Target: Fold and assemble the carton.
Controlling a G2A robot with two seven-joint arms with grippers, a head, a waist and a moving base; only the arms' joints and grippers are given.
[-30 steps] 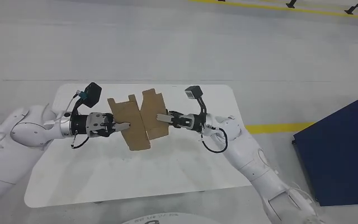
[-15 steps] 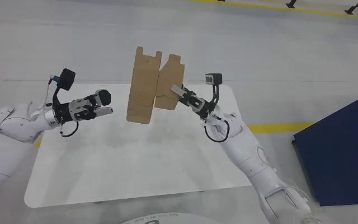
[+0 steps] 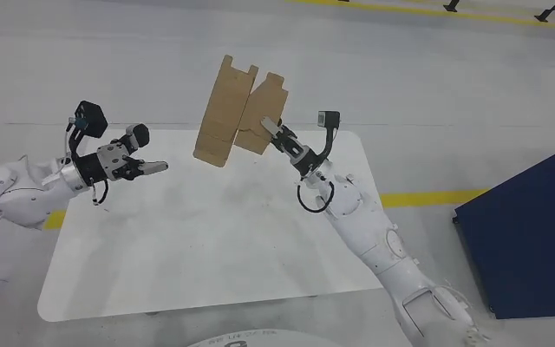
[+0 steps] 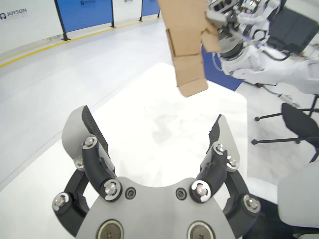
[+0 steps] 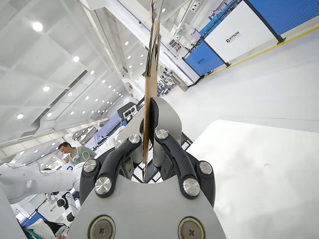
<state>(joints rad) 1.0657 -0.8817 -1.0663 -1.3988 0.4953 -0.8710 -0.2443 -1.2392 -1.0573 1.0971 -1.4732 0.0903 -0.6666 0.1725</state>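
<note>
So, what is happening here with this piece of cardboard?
The robot is working on a cardboard carton. Its right pincer is shut on one edge of the carton and holds it in the air above the far side of the white table. The left pincer is open and empty, apart from the carton, above the table. The carton looks flat, not yet folded into a box.

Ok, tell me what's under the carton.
The carton hangs in the right gripper above bare white table. From above, it covers part of the table's far edge.
</note>
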